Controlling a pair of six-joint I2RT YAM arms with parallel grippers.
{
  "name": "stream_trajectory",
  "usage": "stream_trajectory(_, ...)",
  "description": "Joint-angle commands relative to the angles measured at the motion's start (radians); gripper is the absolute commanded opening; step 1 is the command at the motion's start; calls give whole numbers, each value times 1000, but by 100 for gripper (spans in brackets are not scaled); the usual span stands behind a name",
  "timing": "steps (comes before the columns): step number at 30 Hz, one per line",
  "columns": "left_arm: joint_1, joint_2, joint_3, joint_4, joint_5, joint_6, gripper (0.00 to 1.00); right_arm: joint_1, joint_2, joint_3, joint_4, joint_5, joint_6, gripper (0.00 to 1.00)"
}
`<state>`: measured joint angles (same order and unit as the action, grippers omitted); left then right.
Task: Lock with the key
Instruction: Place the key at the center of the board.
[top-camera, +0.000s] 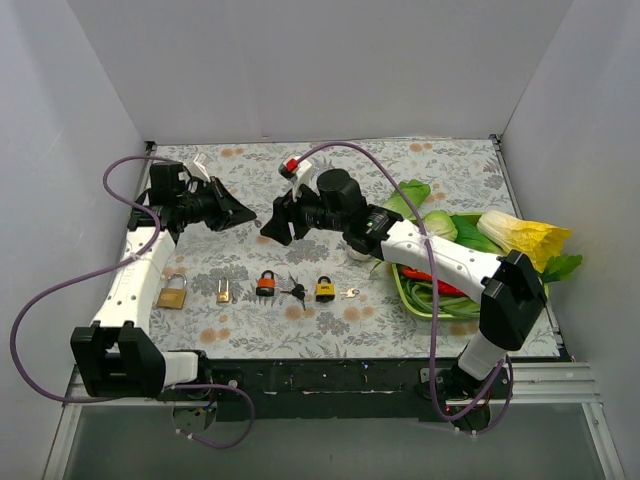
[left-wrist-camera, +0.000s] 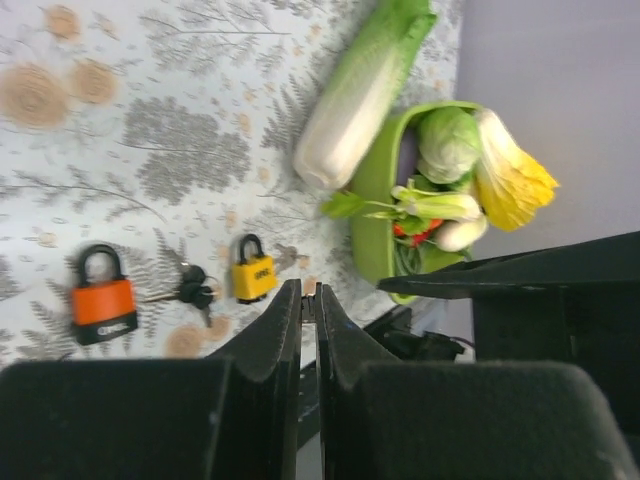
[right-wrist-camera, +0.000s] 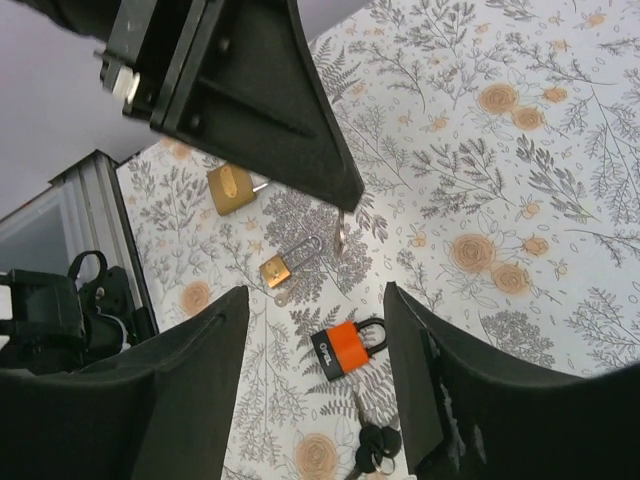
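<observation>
Presently on the surface, listed from the locks outward.

Locks: four padlocks lie flat in one row along the front edge of the surface. From left to right they are a large brass padlock (top-camera: 171, 295), a small brass padlock (top-camera: 223, 292), an orange padlock (top-camera: 266, 285) and a yellow padlock (top-camera: 325, 290). Each has its shackle toward the back edge, so the long axis runs front to back. I cannot tell which of them are clicked shut.

Keys: a bunch of black keys (top-camera: 296, 292) lies between the orange and yellow padlocks. A small key (top-camera: 350, 293) lies just right of the yellow one.

Left gripper (left-wrist-camera: 309, 292): raised over the middle of the surface, behind the row, with its fingers pressed together. My right wrist view shows a small pale sliver at their tip. It may be a key, but I cannot say.

Right gripper (right-wrist-camera: 316, 295): just to the right of the left one, tips near each other. Its fingers are well apart with nothing between them.

Relation: the whole row lies below both grippers, toward the front edge. I judge the left arm nearer the small brass padlock, and the right arm nearer the orange padlock and black keys.

Outward: a green tray (top-camera: 405, 295) of vegetables (top-camera: 520, 235) sits at the right edge.
</observation>
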<state>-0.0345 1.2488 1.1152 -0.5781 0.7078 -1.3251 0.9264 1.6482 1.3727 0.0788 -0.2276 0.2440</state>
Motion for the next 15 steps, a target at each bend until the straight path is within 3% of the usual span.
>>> stream_trajectory(1, 71, 101, 135, -335, -126, 378, 0, -44, -70, -29, -33, -62, -35, 69)
stream_trajectory(6, 143, 173, 179, -485, -263, 715, 0, -76, -128, -107, -77, -93, -90, 77)
stream_trajectory(10, 229, 218, 129, -548, -393, 817, 0, -98, -151, -150, -123, -111, -107, 81)
stream_trajectory(15, 249, 251, 38, -523, -424, 843, 0, -135, -174, -188, -126, -122, -109, 84)
